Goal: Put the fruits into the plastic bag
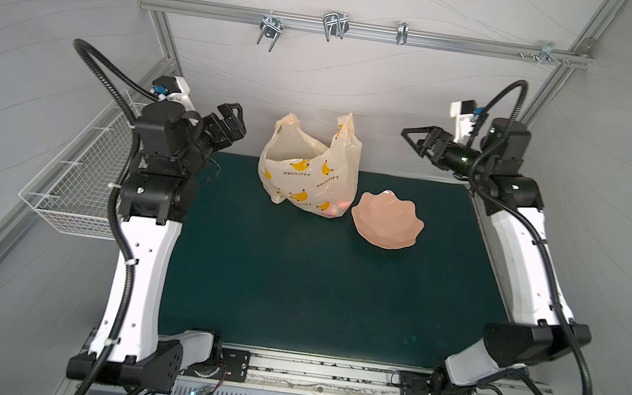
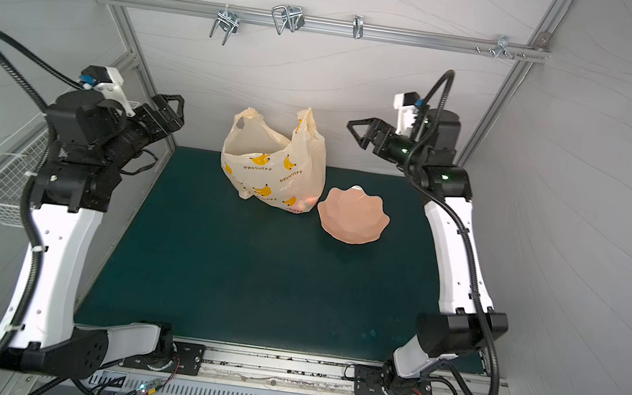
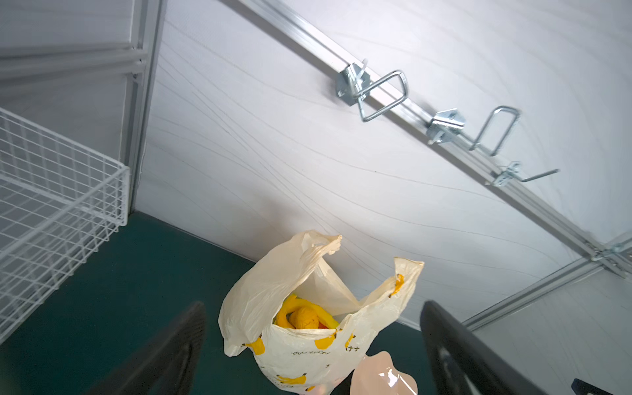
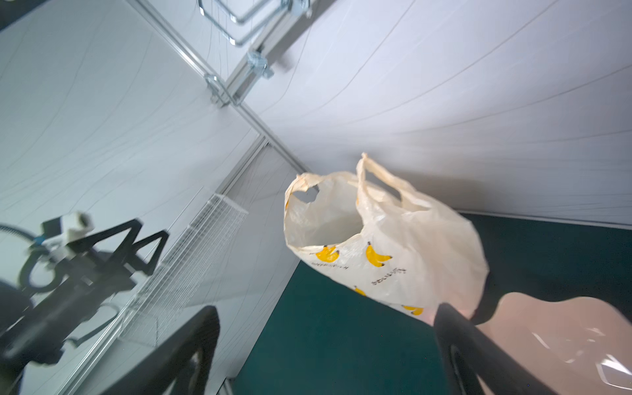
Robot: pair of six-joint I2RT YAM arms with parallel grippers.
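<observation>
Plastic bag (image 1: 310, 168) stands upright at the back of the green desk (image 1: 293, 287), close to the back wall (image 1: 322, 82), mouth open upward, both handle loops sticking up. Fruits are inside the bag: the left wrist view looks into the mouth and shows a yellow banana (image 3: 290, 306) curled round a bumpy yellow-orange round fruit (image 3: 303, 318), with a sliver of red beside them; the rest are hidden. In both top views a reddish patch (image 1: 340, 206) shows through the bag's lower wall. No fruit lies on the desk. Pink scalloped dish (image 1: 386, 221) sits just beside the bag on its right, empty; can't tell if they touch. Left hand (image 1: 237, 122) is up in the air left of the bag, fingers spread wide, holding nothing. Right hand (image 1: 414, 141) is raised right of the bag, also spread wide, nothing in it. Both are well apart from the bag. White wire basket (image 1: 77, 182) hangs off the left wall.
</observation>
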